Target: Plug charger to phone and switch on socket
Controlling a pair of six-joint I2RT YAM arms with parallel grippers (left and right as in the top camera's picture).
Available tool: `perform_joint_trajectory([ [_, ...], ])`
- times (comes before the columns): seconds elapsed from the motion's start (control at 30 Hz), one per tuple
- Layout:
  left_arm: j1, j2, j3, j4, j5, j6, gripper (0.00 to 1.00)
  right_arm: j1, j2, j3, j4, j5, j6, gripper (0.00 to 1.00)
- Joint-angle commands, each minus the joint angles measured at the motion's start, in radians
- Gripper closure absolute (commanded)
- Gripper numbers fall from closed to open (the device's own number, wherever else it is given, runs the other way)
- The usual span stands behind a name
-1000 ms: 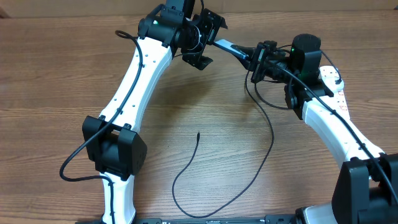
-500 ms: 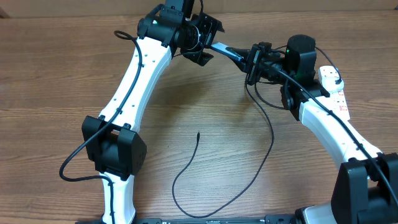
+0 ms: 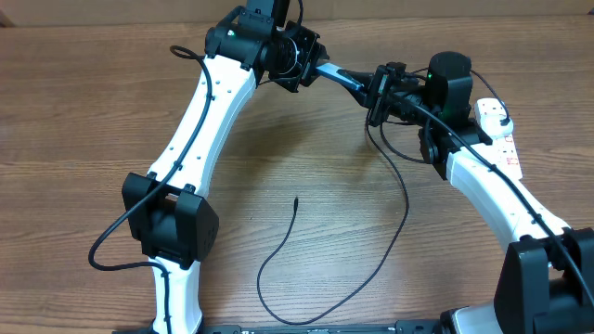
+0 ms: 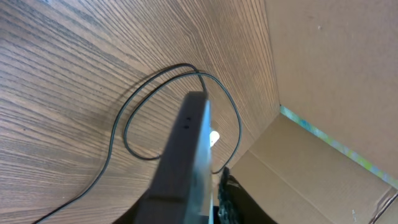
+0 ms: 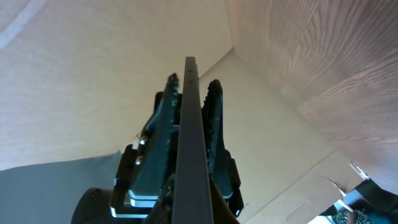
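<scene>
phone (image 3: 342, 76) held aloft, edge-on, clamped in the closed right gripper (image 3: 377, 91). left gripper (image 3: 300, 63) jaws flank its other end; whether they grip it cannot be told. seat the left grip squarely before any release. charger (image 3: 406, 209) lies loose on the table (image 3: 93, 111).

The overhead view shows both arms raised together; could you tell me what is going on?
The right arm holds the phone in the air: the right gripper is clamped on one end, the left gripper's jaws flank the other. The charger lies loose on the table, its connector tip free, not plugged in. The socket sits at the far right.
</scene>
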Motion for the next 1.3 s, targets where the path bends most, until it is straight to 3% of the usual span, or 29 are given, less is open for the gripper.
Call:
perform_joint_trajectory([
  [0.0,-0.007,-0.004,0.008,-0.002,-0.006,0.005,0.77,0.008,-0.005,0.02,0.045,-0.034,-0.001,0.96],
  [0.17,-0.007,-0.003,0.008,-0.002,-0.006,0.014,0.95,0.008,-0.005,0.02,0.058,-0.034,-0.005,0.96],
  [0.33,-0.007,-0.003,0.008,-0.003,-0.005,0.036,0.96,0.008,-0.005,0.02,0.058,-0.033,-0.008,0.94],
  [0.57,-0.007,-0.003,0.008,-0.002,-0.002,0.058,0.96,0.008,-0.005,0.02,0.058,-0.033,-0.008,0.79],
  [0.7,-0.007,-0.003,0.008,-0.002,-0.002,0.081,0.96,0.008,-0.005,0.02,0.058,-0.034,-0.01,0.63],
  [0.73,-0.007,-0.003,0.008,-0.001,-0.002,0.081,0.96,0.007,-0.005,0.02,0.073,-0.033,-0.065,0.46],
  [0.9,0.02,-0.003,0.008,-0.002,-0.002,0.141,0.96,0.001,-0.005,0.02,0.106,-0.048,-0.216,0.12],
  [1.03,0.075,-0.003,0.008,-0.014,0.042,0.241,0.96,-0.017,-0.005,0.02,0.105,-0.089,-0.355,0.0],
  [1.13,0.13,-0.003,0.008,-0.028,0.104,0.316,0.96,-0.028,-0.005,0.02,0.097,-0.127,-0.455,0.0],
  [1.27,0.209,-0.003,0.008,-0.029,0.254,0.528,0.96,-0.039,-0.005,0.02,0.016,-0.168,-0.608,0.0],
])
